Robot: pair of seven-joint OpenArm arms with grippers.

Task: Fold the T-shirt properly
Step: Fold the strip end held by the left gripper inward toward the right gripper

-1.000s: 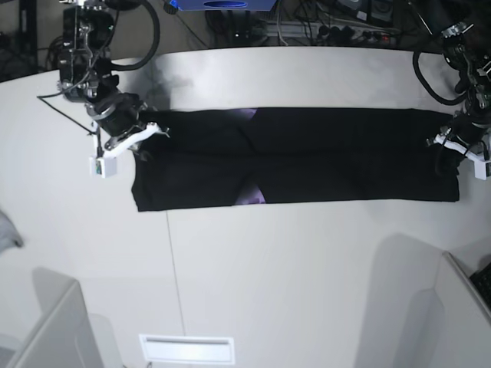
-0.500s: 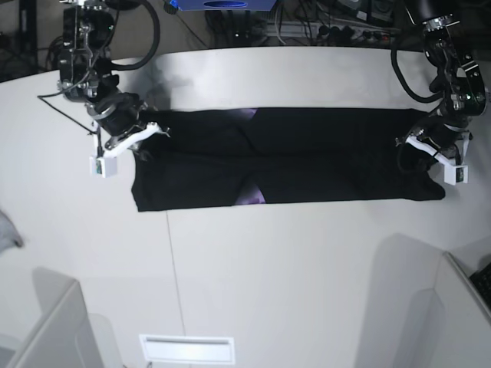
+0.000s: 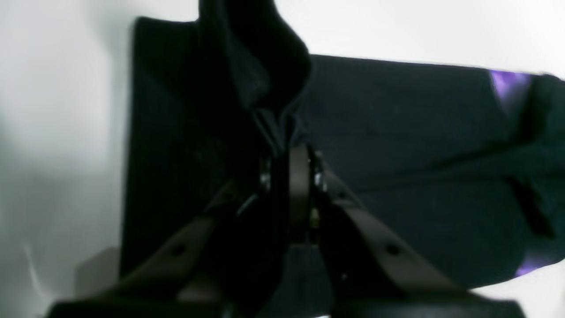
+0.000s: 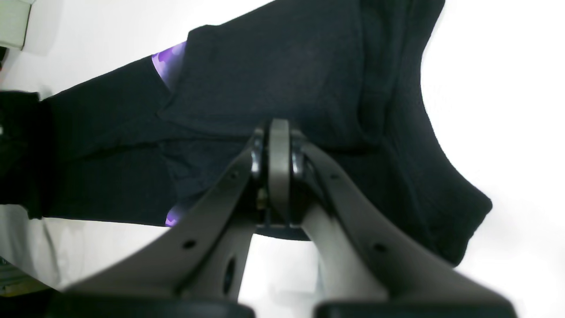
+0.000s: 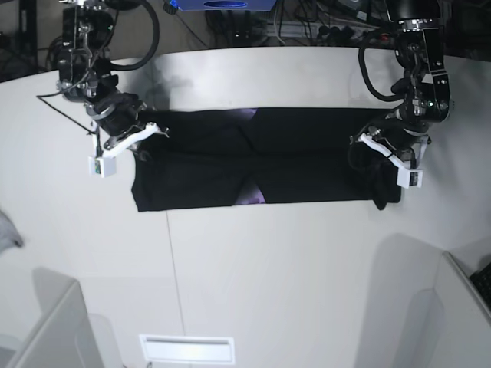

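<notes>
The black T-shirt [image 5: 291, 157] lies on the white table as a long folded band, with small purple patches showing at its middle. My left gripper [image 5: 374, 150] is shut on the shirt's right end and has that end lifted and carried inward, so cloth hangs from it; the wrist view shows the jaws pinched on a raised fold of the T-shirt [image 3: 397, 145]. My right gripper [image 5: 146, 132] is shut above the shirt's left end, which lies on the table; in its wrist view the closed jaws are over the black T-shirt [image 4: 273, 75].
The white table [image 5: 291, 268] stretches toward the front. A grey cloth scrap [image 5: 6, 230] lies at the far left edge. Grey bin walls [image 5: 54, 330] stand at the front left and front right [image 5: 453, 307]. Cables and equipment sit behind the table's back edge.
My left gripper has moved toward the middle of the shirt, dragging the right end inward so the band is shorter. The right gripper has stayed in place.
</notes>
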